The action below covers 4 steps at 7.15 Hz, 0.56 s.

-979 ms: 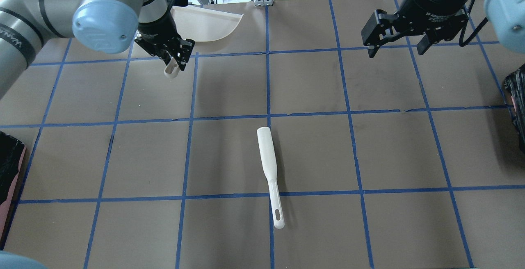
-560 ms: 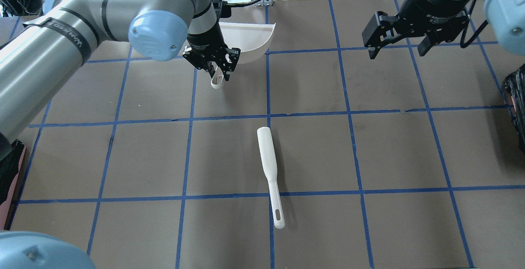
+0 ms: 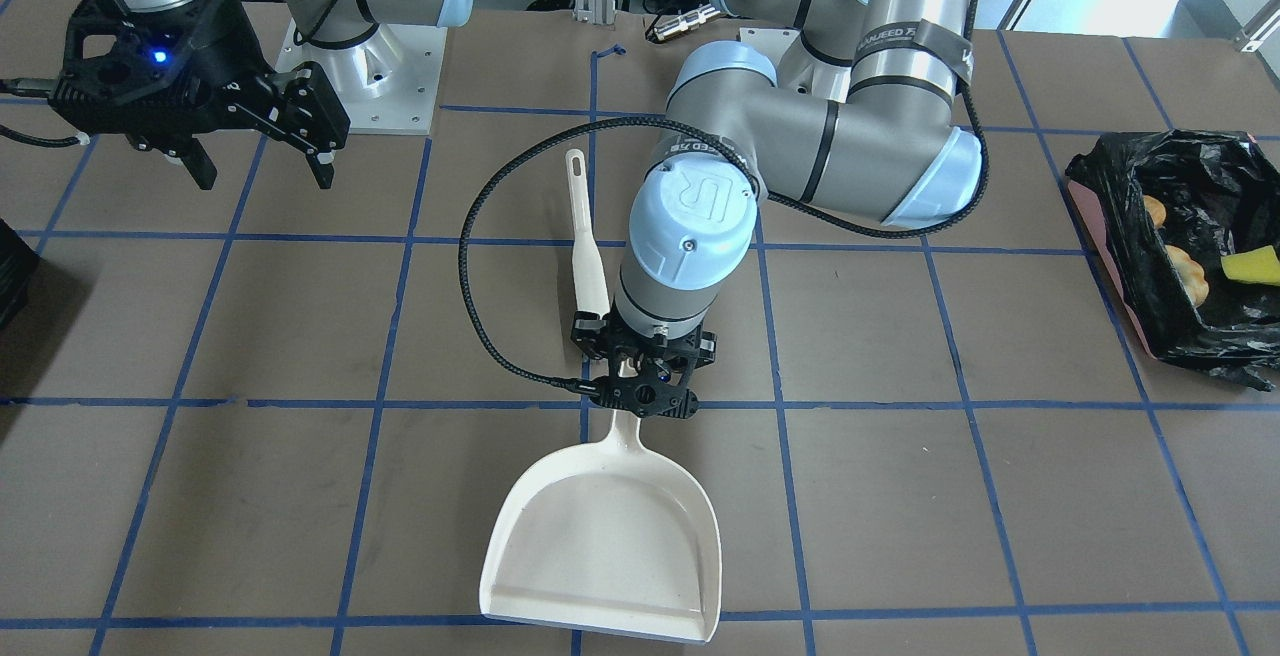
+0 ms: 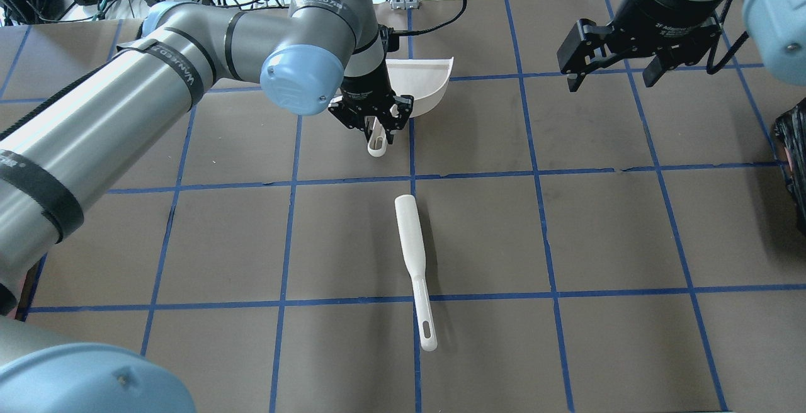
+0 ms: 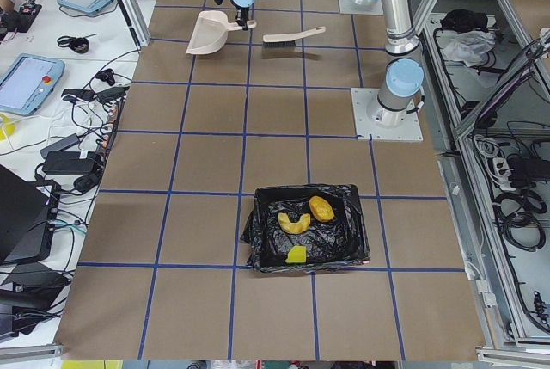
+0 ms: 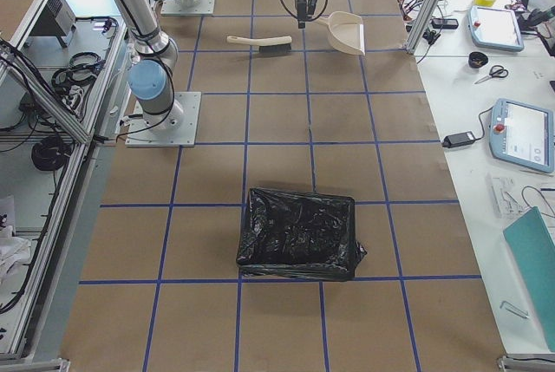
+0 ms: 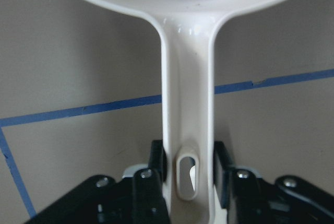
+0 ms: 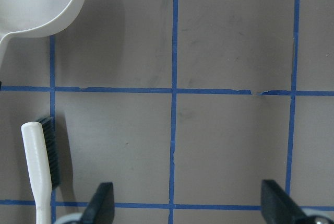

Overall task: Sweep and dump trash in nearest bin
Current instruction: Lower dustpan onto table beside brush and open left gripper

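The left jaws are closed on the white dustpan's [image 3: 610,536] handle [image 7: 187,130]: the wrist view shows a black finger [image 7: 155,158] pressed against each side of it, close to the hang hole. The pan's mouth points toward the operators' edge of the bench [image 4: 630,230], about midway along it. I cannot tell whether the pan's lip rests on the bench or hangs just above it. The left arm [image 4: 189,79] reaches in from the robot's left to hold it there.

The right jaws are spread wide with nothing between them, held high over the robot's right half of the bench.

A white brush [image 4: 412,255] lies flat in the middle of the bench, between the dustpan and the robot's edge. Its hang-hole end points toward the robot.

The trash sits in the bin [image 5: 258,240], a pink-sided box lined with a black bag at the bench's left end, well apart from the dustpan. In it lie a golden-brown lump [image 5: 321,208], a curved orange peel [image 5: 293,222] and a yellow wedge [image 5: 296,255]. A second black-bagged bin [image 6: 299,233] stands at the right end.
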Tool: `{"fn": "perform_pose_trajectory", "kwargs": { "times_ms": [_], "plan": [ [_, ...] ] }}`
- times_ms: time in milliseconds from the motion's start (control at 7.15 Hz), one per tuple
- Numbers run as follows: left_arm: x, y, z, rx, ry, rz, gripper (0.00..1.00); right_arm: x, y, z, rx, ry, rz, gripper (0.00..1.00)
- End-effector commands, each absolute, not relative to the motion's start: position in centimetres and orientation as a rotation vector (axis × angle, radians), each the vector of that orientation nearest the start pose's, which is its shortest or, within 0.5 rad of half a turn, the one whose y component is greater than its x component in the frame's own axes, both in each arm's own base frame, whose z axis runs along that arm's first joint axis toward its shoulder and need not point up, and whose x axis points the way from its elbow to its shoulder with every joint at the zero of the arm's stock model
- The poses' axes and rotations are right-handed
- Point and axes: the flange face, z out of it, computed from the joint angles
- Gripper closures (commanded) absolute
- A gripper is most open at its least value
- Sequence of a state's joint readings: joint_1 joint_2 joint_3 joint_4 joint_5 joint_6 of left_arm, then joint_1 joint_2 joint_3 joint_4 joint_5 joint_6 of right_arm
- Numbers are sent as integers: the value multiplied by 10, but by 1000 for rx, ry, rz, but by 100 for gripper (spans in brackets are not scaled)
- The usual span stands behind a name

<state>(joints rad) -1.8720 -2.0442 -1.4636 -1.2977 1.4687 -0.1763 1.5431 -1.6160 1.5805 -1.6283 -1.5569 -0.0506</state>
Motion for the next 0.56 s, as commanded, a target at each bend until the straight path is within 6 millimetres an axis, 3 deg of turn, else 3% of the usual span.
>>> {"fn": "perform_pose_trajectory", "kwargs": {
  "times_ms": [0, 420],
  "plan": [
    [-348, -570, 274, 175, 3190, 221, 100, 121, -485, 512, -35, 3126, -149, 0],
    [-350, -565, 269, 182, 3182, 252, 100, 121, -484, 502, -39, 3130, -114, 0]
  ]
}}
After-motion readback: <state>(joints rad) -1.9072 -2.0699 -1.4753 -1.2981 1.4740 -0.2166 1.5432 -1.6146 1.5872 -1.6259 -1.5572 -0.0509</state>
